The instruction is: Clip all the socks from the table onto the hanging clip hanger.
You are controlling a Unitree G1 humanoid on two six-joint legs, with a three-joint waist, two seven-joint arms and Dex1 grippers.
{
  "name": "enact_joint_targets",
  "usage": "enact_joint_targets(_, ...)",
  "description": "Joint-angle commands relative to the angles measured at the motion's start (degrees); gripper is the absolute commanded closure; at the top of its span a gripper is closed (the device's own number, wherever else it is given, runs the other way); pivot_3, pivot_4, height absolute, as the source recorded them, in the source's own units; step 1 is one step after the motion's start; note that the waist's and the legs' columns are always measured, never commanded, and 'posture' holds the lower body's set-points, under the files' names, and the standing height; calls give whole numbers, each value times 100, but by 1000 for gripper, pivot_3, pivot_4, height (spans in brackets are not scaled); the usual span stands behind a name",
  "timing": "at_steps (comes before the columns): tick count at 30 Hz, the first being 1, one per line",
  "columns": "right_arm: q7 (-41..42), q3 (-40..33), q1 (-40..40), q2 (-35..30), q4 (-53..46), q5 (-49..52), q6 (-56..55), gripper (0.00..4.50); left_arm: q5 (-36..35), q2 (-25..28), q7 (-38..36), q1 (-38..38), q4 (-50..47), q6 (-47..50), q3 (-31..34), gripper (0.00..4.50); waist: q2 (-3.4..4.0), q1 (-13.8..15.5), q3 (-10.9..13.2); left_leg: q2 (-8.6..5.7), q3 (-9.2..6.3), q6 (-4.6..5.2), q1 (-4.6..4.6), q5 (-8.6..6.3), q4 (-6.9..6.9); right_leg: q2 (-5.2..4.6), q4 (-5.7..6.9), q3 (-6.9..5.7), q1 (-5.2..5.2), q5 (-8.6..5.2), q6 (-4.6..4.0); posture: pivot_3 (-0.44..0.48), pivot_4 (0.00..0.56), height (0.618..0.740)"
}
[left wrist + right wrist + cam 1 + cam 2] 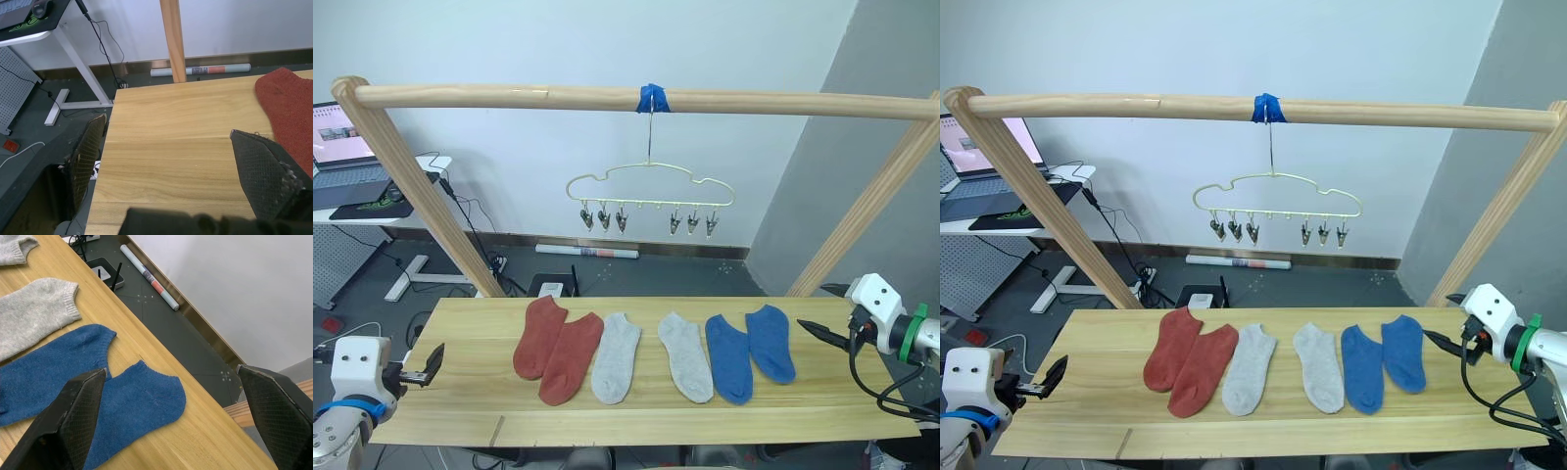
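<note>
A row of socks lies across the middle of the table [470, 397]: two rust-red socks [556, 349] on the left, two light grey socks [617, 356] in the centre, and two blue socks [771, 341] on the right. The cream wire clip hanger [651, 191] hangs above and behind them, its metal clips bare. My left gripper [423, 368] hovers open at the table's left end, apart from the red socks [288, 112]. My right gripper [827, 310] is open off the right end, looking onto the outer blue sock [132, 401] without touching it.
A thick wooden pole frame [509, 96] spans the table, its slanted legs at both back corners, and blue tape [653, 98] holds the hanger's hook. Behind on the left stands a desk with a laptop [342, 147]. Cables and a rolled tube [587, 252] lie on the floor.
</note>
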Motion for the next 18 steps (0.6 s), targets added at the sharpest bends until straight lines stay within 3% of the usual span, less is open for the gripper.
enact_joint_targets(1,7,-51,-11,-45,-58,-26,-103,15,-44,89,-24,-41,-358,33,117,0,0,0,0,0,0,0,0,0,0,0,0,0,0,0,0,-76,27,735)
enact_joint_targets(9,-42,-69,76,-9,-162,-11,-115,15,-585,161,-662,-86,-869,134,209,0,-5,-20,-9,1,0,0,0,0,0,1,0,1,0,0,0,-84,26,735)
enact_joint_targets(14,-72,-91,89,10,-160,-23,-247,15,-303,156,-468,-152,-798,-43,192,0,2,-62,-15,1,0,0,0,0,0,3,1,3,0,0,0,-93,24,735)
enact_joint_targets(18,-91,-126,162,18,-213,3,-294,15,-645,-3,-544,-319,-1004,87,144,0,-4,-75,-20,1,0,0,0,0,0,5,1,5,1,1,0,-101,26,735)
